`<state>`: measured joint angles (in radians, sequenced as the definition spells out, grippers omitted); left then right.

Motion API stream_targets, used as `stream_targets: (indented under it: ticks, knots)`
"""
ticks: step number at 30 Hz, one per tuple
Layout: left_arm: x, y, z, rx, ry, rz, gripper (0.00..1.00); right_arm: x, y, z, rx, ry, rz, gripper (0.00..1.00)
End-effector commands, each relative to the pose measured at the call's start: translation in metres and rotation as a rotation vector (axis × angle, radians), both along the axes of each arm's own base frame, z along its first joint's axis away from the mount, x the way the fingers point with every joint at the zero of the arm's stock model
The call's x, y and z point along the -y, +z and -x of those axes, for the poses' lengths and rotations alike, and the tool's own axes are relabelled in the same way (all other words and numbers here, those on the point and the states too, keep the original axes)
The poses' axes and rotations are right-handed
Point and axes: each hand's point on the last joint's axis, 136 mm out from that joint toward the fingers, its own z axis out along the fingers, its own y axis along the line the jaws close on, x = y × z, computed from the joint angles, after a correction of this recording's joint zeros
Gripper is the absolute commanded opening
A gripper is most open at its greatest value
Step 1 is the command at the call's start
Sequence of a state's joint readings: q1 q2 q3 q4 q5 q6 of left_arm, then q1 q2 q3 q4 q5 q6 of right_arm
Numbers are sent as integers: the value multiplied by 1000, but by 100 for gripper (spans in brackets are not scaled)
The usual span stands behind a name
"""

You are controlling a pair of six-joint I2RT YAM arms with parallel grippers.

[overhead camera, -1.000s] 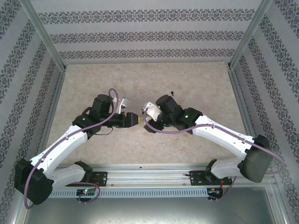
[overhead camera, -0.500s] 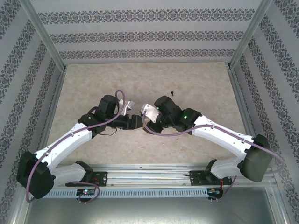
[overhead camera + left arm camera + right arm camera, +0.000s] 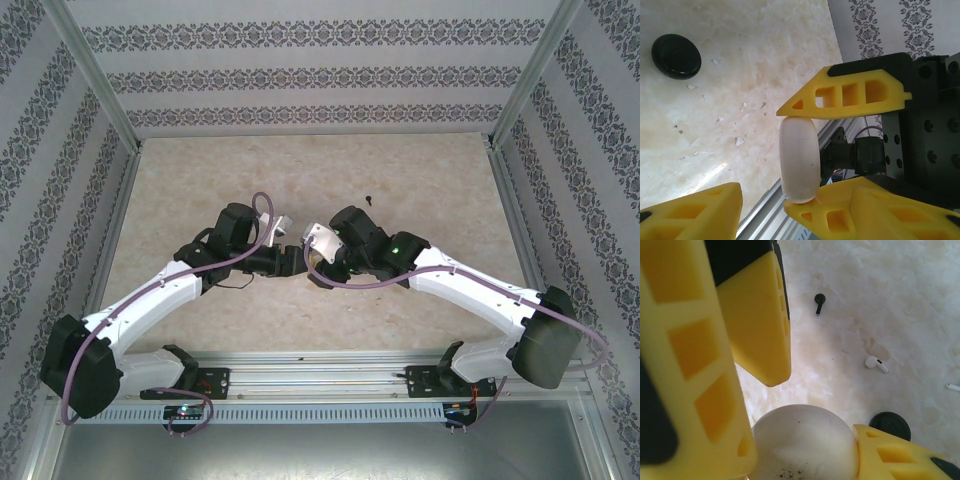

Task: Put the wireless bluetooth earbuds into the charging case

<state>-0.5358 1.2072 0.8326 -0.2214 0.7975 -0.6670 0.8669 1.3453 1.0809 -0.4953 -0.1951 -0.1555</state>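
earbuds: loose on the table, none in a case; black earbud and white earbud lying well apart, both out past the raised grippers; white sliver at the edge of the right wrist view, too cropped to name
earbud axes: black stem pointing straight down that view, toward the fingers; white stem slanting down and rightward
white case: lifted off the table, seen edge-on from the left wrist, long axis running from one gripping finger to the other; looks closed, seam not readable
black case: flat on the table, apparently shut, well apart from the white case
right gripper: partly closed, pinching the white case across its width, one pad on each rim
left gripper: nose to nose with the right gripper, jaws apart and empty; one finger hanging just above the white case, a slit of table showing between
deciding relation: case squarely between the two sets of fingers, earbuds down on the table beyond both; probably lid first, left as the free tool
nearer arm: black earbud on the right arm's side from overhead, yet right tied up as holder; left judged the one to reach
risk: smooth round shell held at two rim points only, likely to pivot if pushed off-centre
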Motion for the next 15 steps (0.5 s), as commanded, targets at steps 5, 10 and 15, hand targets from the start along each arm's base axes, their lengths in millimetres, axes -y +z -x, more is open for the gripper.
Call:
stream_targets:
  ticks: [5, 10, 15]
  knots:
    - [4, 15, -10, 29, 44, 70, 64, -32, 42, 6, 60, 72, -200, 29]
    - [-11, 42, -9, 91, 86, 111, 63, -28, 49, 6, 103, 64, -234, 29]
    - [-27, 61, 0, 206, 82, 91, 64, -26, 60, 6, 181, 86, -259, 29]
